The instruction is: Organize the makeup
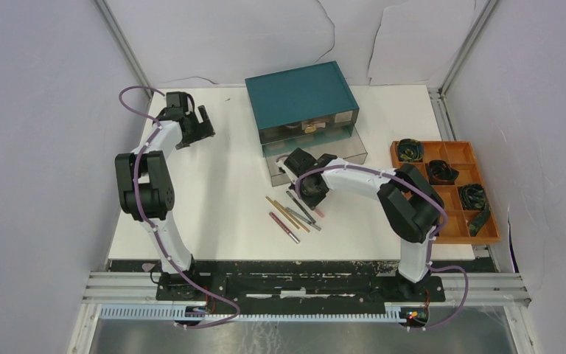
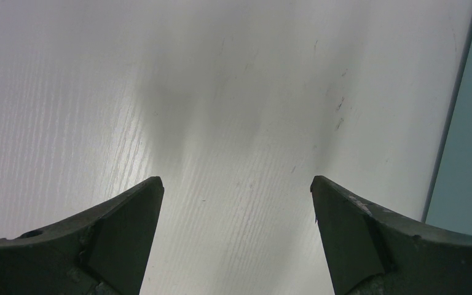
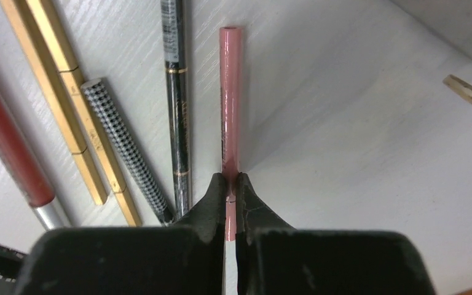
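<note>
The right jaws were closed on a pink pencil [image 3: 230, 104], gripping it near one end; the pencil ran parallel to a black pencil [image 3: 177, 110] just beside it, at the edge of a group with a checked pencil [image 3: 123, 147], two gold pencils [image 3: 67, 98] and a red pencil [image 3: 9, 147]; the group lay on the white surface [image 1: 214, 199], in front of the teal drawer box [image 1: 302, 99]; whether the pink pencil touched the surface could not be determined; the left jaws stood wide open above the surface near its far left corner.
</note>
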Available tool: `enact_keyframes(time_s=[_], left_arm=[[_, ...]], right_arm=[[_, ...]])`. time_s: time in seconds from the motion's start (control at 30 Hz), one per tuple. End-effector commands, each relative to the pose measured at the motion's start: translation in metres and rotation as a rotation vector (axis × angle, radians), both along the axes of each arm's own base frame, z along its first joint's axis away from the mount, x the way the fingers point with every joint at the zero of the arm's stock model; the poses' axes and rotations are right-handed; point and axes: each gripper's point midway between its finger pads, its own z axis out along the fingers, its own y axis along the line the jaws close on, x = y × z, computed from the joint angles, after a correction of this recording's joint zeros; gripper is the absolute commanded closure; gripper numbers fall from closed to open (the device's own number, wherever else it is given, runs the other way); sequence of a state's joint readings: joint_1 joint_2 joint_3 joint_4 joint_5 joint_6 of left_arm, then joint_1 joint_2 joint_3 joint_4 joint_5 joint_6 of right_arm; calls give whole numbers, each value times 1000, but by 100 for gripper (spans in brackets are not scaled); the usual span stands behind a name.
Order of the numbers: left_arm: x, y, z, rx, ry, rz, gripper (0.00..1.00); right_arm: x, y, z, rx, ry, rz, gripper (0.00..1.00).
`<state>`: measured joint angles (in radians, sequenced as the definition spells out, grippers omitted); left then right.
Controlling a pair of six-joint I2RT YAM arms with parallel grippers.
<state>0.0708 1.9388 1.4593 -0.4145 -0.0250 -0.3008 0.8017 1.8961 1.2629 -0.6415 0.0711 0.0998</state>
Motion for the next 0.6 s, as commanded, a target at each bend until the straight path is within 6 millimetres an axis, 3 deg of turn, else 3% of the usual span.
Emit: enact_keyframes(time_s=[0.0, 0.1, 0.27, 0.4, 0.57], left_arm=[[10, 4, 9, 35, -36, -18, 3], [9, 4, 10, 36, -36, -17, 3], [9, 4, 9, 34, -36, -17, 3], [9, 3, 10, 33, -36, -17, 3], [9, 5, 10, 37, -37, -16, 3]], right_arm=[[9, 13, 74, 93, -64, 38, 99], [15, 21, 126, 168, -130, 52, 99], [30, 26, 179, 203, -233, 67, 99], [57, 30, 190, 185, -307, 57, 99], [99, 30, 172, 142, -307, 34, 99]])
